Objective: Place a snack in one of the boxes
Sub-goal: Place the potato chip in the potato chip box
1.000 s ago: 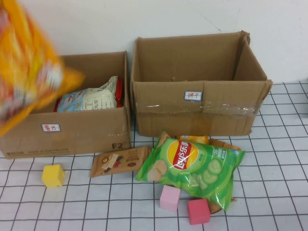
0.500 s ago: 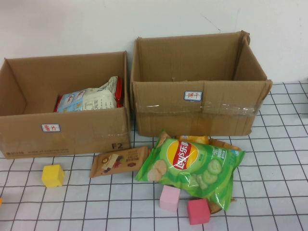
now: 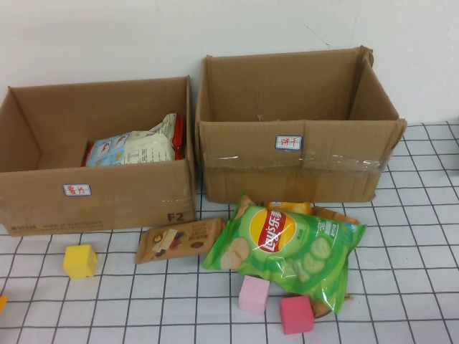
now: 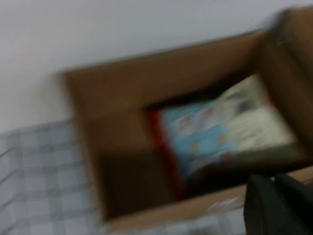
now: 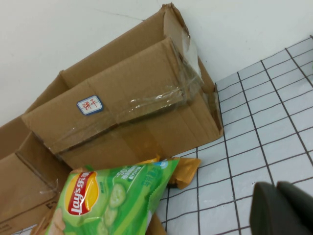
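Two open cardboard boxes stand at the back: the left box [image 3: 107, 195] holds a white-and-blue snack bag [image 3: 133, 147], and nothing shows inside the right box [image 3: 301, 175]. A green Lay's chip bag [image 3: 287, 247] lies in front of the right box on top of an orange pack [image 3: 287, 208]. A brown snack bar [image 3: 176, 240] lies to its left. Neither arm shows in the high view. My left gripper [image 4: 274, 196] is shut and empty, moving high up, short of the left box [image 4: 122, 98]. My right gripper [image 5: 276, 200] is shut and empty over the grid mat, right of the green bag [image 5: 107, 200].
A yellow cube [image 3: 79, 261], a pink cube [image 3: 253, 295] and a red cube [image 3: 295, 314] sit on the grid mat near the front. A sliver of orange [image 3: 1, 301] shows at the left edge. The white wall stands behind the boxes.
A large orange snack bag that filled the upper left of the high view a second ago has gone from sight; only a sliver of orange remains at the lower left edge.
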`<action>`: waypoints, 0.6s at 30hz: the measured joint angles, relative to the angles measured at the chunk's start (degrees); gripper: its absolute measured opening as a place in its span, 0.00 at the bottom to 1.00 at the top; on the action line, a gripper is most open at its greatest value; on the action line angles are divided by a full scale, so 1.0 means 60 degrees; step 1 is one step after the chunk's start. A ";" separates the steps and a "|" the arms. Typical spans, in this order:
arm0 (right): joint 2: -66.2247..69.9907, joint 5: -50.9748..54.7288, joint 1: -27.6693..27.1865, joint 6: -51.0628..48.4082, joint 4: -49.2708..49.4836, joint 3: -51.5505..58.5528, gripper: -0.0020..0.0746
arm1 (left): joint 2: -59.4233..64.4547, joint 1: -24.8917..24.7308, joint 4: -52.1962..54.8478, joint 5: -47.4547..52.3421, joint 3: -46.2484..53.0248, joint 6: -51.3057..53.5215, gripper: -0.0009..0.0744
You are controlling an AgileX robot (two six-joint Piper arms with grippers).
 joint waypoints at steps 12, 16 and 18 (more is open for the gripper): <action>0.0000 0.0000 0.0000 0.0000 0.0022 0.0000 0.03 | -0.2807 0.0000 0.4581 -0.1595 0.5039 -0.4526 0.01; 0.0000 0.0067 0.0000 0.0000 0.0134 0.0000 0.03 | -0.3117 0.0282 0.4849 -0.1766 0.6403 -0.5405 0.01; 0.0000 0.0106 0.0000 0.0000 0.0198 0.0000 0.03 | -0.3117 0.0591 0.4933 -0.1877 0.6919 -0.5610 0.01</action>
